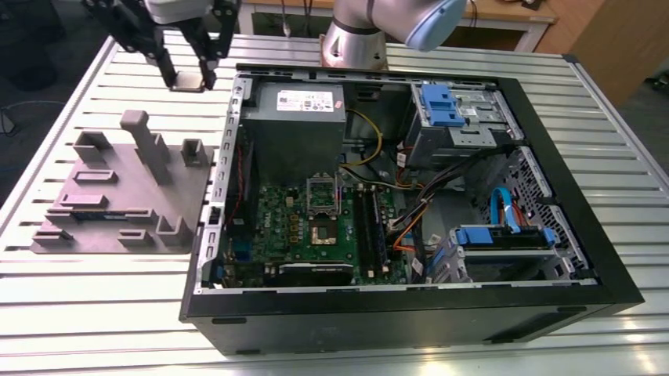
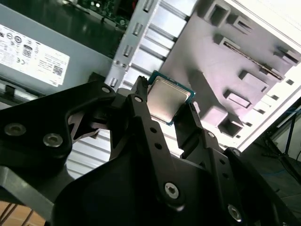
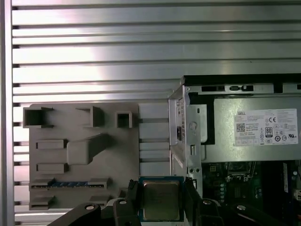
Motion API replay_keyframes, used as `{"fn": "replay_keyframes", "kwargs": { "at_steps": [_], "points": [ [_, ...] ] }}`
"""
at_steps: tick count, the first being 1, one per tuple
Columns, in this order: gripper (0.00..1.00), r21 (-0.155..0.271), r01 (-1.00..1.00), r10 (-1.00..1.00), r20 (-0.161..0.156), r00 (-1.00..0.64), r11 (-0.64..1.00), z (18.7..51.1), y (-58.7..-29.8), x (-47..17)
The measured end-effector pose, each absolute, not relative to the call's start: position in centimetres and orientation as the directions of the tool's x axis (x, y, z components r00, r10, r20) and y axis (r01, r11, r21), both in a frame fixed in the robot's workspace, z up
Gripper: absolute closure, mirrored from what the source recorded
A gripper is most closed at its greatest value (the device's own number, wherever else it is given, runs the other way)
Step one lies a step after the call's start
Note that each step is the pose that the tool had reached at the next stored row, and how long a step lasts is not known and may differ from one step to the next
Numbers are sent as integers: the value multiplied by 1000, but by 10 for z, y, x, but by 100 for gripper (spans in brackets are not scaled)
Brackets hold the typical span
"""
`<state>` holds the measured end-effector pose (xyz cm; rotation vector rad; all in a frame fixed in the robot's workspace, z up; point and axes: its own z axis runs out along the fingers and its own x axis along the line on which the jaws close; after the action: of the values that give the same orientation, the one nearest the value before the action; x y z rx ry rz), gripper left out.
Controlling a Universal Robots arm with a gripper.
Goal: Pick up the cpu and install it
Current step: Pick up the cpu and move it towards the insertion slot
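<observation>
The cpu (image 1: 189, 81) is a small square chip with a silver-grey metal top and a green rim. It hangs in the air above the slatted table, just outside the open case's far corner on the exterior view's left. My gripper (image 1: 188, 78) is shut on the cpu, one black finger on each side edge. Both wrist views show the cpu (image 2: 167, 99) (image 3: 161, 199) clamped between the black fingers (image 2: 141, 115). The motherboard's open socket (image 1: 322, 232) lies inside the case (image 1: 585, 196), well away from the chip.
A grey parts holder (image 1: 125, 188) with upright pegs and slots sits on the table at the exterior view's left. Inside the case are a grey power supply (image 1: 298, 102) with a white label, blue drive brackets (image 1: 439, 102) and loose cables (image 1: 418, 211).
</observation>
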<state>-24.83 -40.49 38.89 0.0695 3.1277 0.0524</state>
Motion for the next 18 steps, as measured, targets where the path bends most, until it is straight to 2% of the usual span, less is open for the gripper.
{"fn": "replay_keyframes", "kwargs": {
  "at_steps": [18],
  "points": [
    [53,34,44,45,-12,-999,998,383,-406,-169]
  ]
}}
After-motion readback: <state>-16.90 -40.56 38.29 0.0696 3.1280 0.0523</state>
